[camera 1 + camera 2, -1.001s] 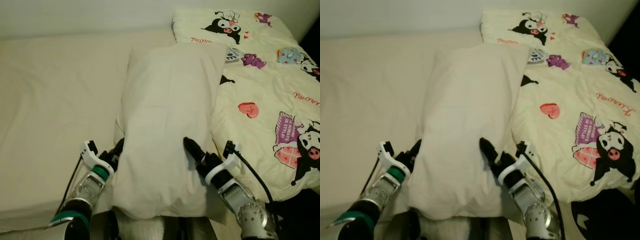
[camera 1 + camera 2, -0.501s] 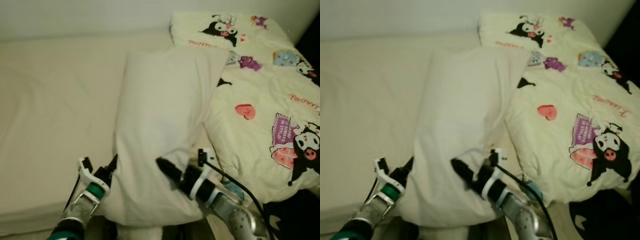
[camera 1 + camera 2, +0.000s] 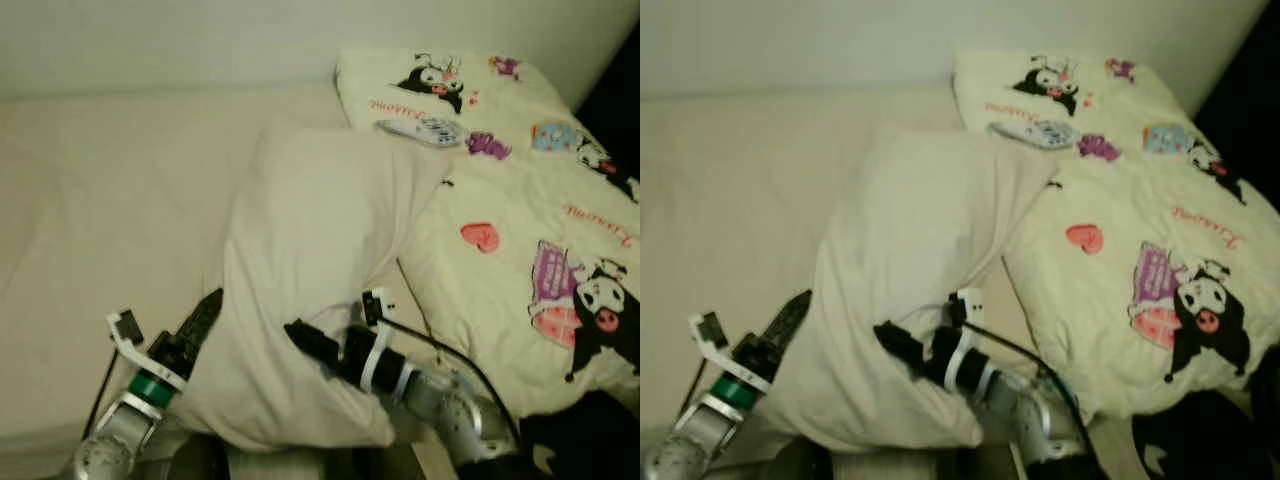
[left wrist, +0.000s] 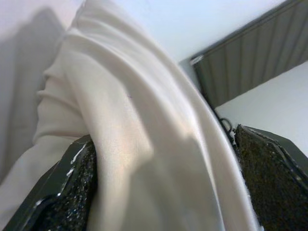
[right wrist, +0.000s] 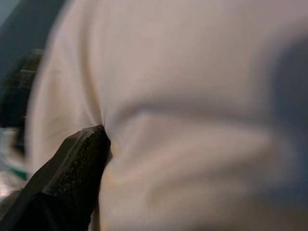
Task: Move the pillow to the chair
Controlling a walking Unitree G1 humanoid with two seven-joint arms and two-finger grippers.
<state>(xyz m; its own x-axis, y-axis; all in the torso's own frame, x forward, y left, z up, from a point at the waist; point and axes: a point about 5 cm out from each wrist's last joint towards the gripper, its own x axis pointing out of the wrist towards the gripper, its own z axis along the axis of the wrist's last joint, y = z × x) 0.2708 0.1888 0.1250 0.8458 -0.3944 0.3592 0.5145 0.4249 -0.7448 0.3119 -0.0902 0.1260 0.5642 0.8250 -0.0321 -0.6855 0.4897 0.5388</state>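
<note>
The left gripper reaches up from seven o'clock in the head view, its silver forearm and green wrist band low in the picture and its black fingers slanting toward one o'clock against the near left edge of the plump cream-white fabric pillow. In the left wrist view its two fingers stand spread, with a thick fold of the pillow filling the gap between them and touching both pads. The right gripper comes in from five o'clock, the arm lying nearly flat with a white collar and black cable at the wrist, and its fingers point toward ten o'clock into the pillow's near right side. Whether they are spread or pinching cannot be told: the right wrist view is blurred and shows one finger pressed into a crease of the cloth.

The pillow lies lengthwise on the pale beige bed sheet, between the two grippers, its far end toward twelve o'clock. Its right edge overlaps the pale yellow cartoon-printed quilt. A white printed patch shows on the quilt just beyond the pillow's far right corner. The pillow's near end hangs over the bed's edge, and its underside is hidden.
</note>
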